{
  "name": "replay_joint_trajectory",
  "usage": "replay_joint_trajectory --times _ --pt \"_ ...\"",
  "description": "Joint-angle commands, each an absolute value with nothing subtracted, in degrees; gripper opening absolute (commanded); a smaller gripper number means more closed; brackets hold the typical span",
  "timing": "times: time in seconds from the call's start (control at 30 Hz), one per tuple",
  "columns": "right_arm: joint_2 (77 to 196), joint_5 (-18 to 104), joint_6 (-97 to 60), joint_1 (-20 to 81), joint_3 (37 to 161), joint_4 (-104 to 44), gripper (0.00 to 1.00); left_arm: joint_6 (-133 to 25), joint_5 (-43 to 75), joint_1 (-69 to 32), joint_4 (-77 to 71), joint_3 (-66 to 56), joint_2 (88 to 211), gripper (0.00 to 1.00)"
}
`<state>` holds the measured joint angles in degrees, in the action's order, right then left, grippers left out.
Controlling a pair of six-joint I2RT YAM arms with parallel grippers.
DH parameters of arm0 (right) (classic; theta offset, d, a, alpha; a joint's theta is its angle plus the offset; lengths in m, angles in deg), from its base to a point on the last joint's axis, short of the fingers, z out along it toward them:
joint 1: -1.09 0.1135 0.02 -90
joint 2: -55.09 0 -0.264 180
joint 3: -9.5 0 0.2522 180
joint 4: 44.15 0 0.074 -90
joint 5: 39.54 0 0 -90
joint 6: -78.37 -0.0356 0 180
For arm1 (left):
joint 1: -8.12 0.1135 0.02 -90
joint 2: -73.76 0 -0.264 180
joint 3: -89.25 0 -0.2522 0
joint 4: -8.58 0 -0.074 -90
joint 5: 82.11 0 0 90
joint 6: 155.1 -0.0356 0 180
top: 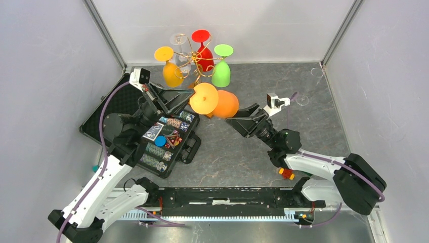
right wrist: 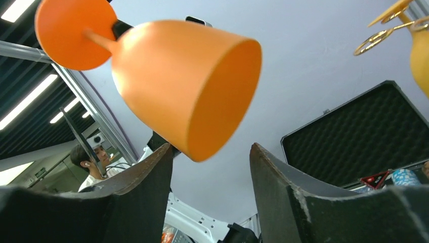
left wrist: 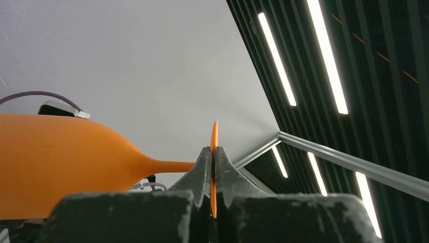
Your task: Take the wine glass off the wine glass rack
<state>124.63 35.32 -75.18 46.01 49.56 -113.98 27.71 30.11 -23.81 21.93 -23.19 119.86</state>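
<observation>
Orange wine glass (top: pixel 225 105), clear of rack (top: pixel 195 63), foot pinched in left gripper (left wrist: pixel 213 152), bowl presented to wide-spread right gripper (right wrist: pixel 211 147), likely for handover.

free: table (top: pixel 243 152) centre-right | blocked: wine glass rack (top: pixel 195 68) behind (hung glasses (top: pixel 221 75) spread wide), case (top: pixel 115 98) left

Orange wine glass (left wrist: pixel 60 162) cut off at left wrist view's edge, wine glass rack (top: pixel 196 70) base largely hidden, yellow glass (right wrist: pixel 421 55) cropped right.
</observation>
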Motion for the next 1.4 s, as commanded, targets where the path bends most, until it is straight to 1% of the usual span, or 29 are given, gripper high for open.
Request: replay_joint_trajectory --times 0.0,0.1,0.2,0.23,0.33,0.37,0.47,0.57,0.63,0.73,0.8,0.93,1.03,1.13,1.17,1.3,1.33,1.37 --pt "125.1 34.2 -72.0 47.6 52.3 -142.6 0.57 29.9 30.7 -24.0 23.1 -20.0 118.5 0.02" --pt "124.1 33.0 -68.6 48.9 53.6 -142.5 0.5 29.8 30.3 -24.0 22.5 -20.0 117.8 0.02" --pt "123.3 32.3 -66.8 49.4 54.6 -142.6 0.5 29.8 29.9 -24.0 22.2 -20.2 117.5 0.02" --pt "123.1 32.2 -66.5 49.5 54.8 -142.5 0.53 29.9 29.8 -24.0 22.1 -20.2 117.4 0.02" --pt "122.3 32.7 -65.4 49.5 54.8 -141.6 0.69 30.1 29.4 -24.0 22.1 -19.9 117.4 0.02" --pt "122.1 32.5 -65.0 49.5 54.8 -141.0 0.72 30.1 29.3 -24.0 22.1 -19.9 117.3 0.02" --pt "121.3 32.4 -63.8 49.6 54.6 -140.2 0.76 29.8 28.8 -24.0 21.6 -19.8 117.1 0.02" --pt "120.6 32.2 -62.7 49.6 55.0 -139.4 0.74 29.5 28.4 -24.0 21.1 -19.8 116.8 0.02" --pt "120.4 31.4 -62.5 49.6 55.9 -139.0 0.68 29.5 28.2 -24.0 21.0 -19.9 116.8 0.02" --pt "120.6 30.9 -63.0 49.9 57.2 -139.2 0.56 29.8 28.0 -24.0 21.1 -20.2 116.7 0.02" --pt "120.6 30.4 -63.9 50.4 58.1 -139.3 0.52 30.1 28.1 -24.0 21.0 -20.3 116.4 0.02" --pt "119.6 29.3 -62.9 51.7 59.9 -137.9 0.4 29.6 27.3 -24.0 19.8 -20.5 115.0 0.02" --pt "118.8 29.3 -61.8 52.2 60.2 -136.2 0.24 29.2 26.7 -24.0 19.1 -20.6 114.2 0.02" --pt "117.8 29.6 -61.2 52.7 60.2 -135.0 0.06 27.4 26.5 -24.0 19.3 -20.2 113.8 0.02" --pt "117.2 29.9 -60.9 53.0 60.2 -134.4 0.01 26.4 26.5 -24.0 18.5 -19.6 113.5 0.04" --pt "114.1 31.0 -57.1 54.0 60.2 -128.8 0.0 22.4 25.4 -24.0 16.3 -18.9 112.4 0.21" --pt "113.1 31.3 -55.7 54.2 60.3 -126.9 0.0 21.4 25.1 -24.0 15.9 -18.8 112.0 0.29" --pt "112.1 31.8 -54.4 54.4 60.3 -124.8 0.0 20.4 24.9 -24.0 15.2 -18.8 111.8 0.39"
